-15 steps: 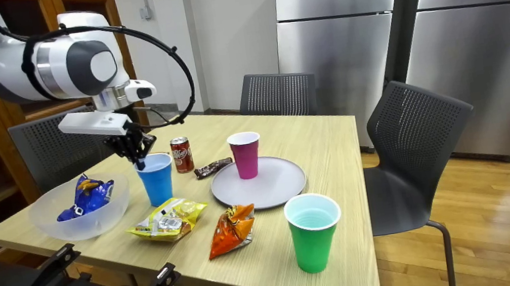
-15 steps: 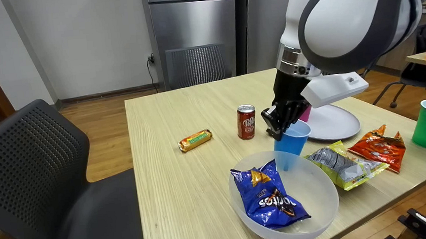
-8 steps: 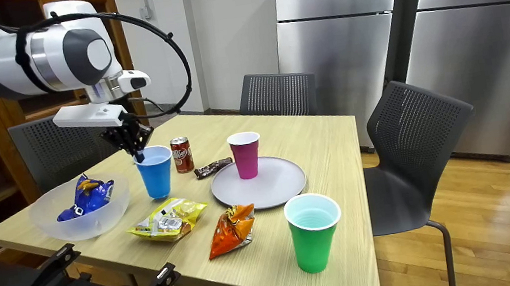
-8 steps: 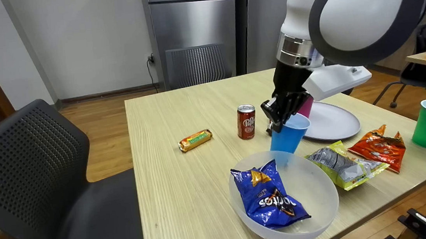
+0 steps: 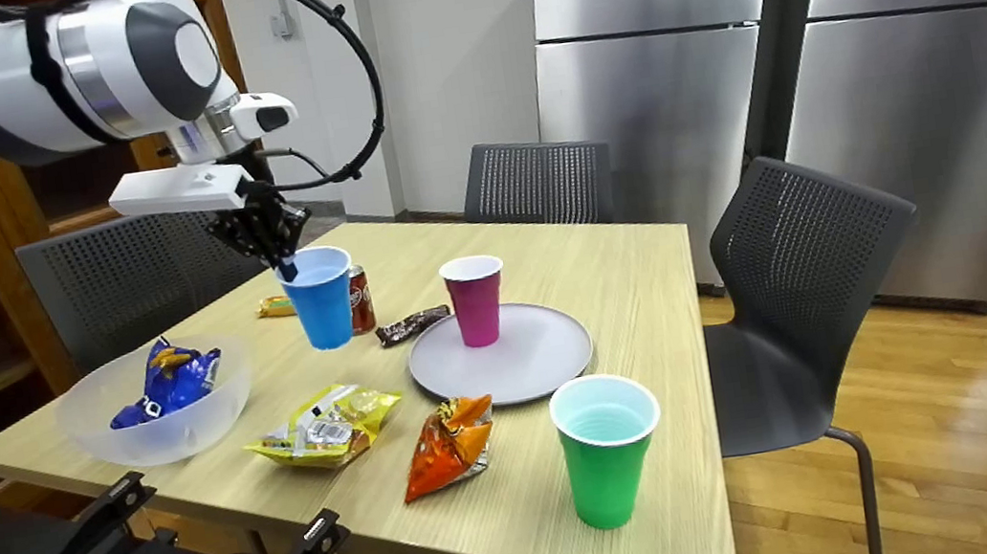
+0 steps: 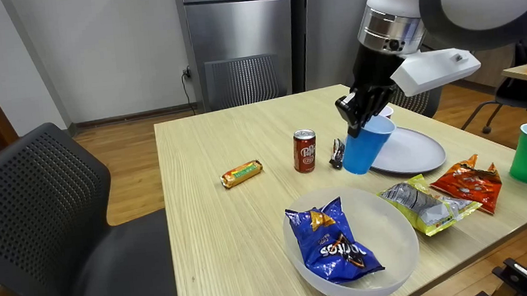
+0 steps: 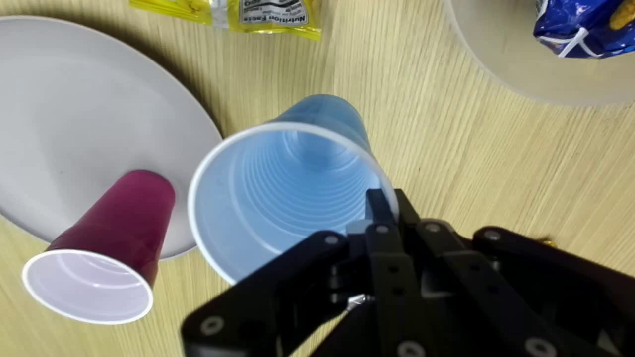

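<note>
The pincer (image 7: 392,201) pinches the rim of a blue plastic cup (image 5: 325,310), one finger inside the wall and one outside, and holds it mouth up, clear of the desk (image 6: 232,228). In an exterior view the cup partly covers a red Dr Pepper can (image 5: 363,309), which stands upright on the desk. A magenta cup (image 7: 130,218) stands on a round gray plate (image 5: 508,377), and a dark-wrapped bar (image 5: 412,326) lies just beside that plate. In both exterior views a frosted plastic bowl (image 6: 390,232) holds a blue Doritos bag (image 6: 329,248). A yellow snack bag (image 5: 328,428) lies between the bowl and a red-orange snack bag (image 5: 448,448); farther along stands a green cup (image 5: 611,468), near the desk's corner. In an exterior view a gold-wrapped bar (image 6: 242,174) lies near the can, apart from it.
</note>
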You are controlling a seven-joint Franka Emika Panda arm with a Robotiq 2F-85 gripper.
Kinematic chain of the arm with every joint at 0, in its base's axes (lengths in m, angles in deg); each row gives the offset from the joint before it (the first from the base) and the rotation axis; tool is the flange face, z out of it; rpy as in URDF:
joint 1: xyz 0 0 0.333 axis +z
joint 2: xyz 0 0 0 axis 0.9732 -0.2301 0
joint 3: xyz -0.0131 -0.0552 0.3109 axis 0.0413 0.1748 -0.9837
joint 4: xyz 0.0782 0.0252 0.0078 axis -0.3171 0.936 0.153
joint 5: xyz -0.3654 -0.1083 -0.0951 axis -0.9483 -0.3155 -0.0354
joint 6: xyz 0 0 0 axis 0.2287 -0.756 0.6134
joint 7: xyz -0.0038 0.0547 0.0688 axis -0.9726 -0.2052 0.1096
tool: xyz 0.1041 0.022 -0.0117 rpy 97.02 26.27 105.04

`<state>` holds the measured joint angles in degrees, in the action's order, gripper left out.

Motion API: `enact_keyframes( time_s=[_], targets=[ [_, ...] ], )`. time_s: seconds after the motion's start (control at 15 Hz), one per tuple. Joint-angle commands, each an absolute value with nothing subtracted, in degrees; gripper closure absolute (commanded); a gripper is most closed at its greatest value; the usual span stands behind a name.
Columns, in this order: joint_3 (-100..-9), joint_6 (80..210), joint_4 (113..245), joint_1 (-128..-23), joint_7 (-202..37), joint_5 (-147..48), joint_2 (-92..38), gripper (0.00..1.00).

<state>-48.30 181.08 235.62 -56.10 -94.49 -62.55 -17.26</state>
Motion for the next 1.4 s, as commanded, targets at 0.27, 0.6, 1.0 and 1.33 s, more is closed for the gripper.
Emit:
enact_keyframes(
  time_s=[0.27,0.6,1.0,1.33],
  targets=[
    [-44.1,179.1,237.7,-57.2,-94.0,-64.4,-11.6,0.99],
    [-42.7,177.6,237.7,-59.3,-88.1,-59.7,-10.9,0.99],
    [-52.5,170.7,235.9,-71.8,-73.4,-48.3,-10.2,0.99],
    [-52.5,164.7,233.2,-75.7,-68.1,-46.5,-10.9,0.99]
  ],
)
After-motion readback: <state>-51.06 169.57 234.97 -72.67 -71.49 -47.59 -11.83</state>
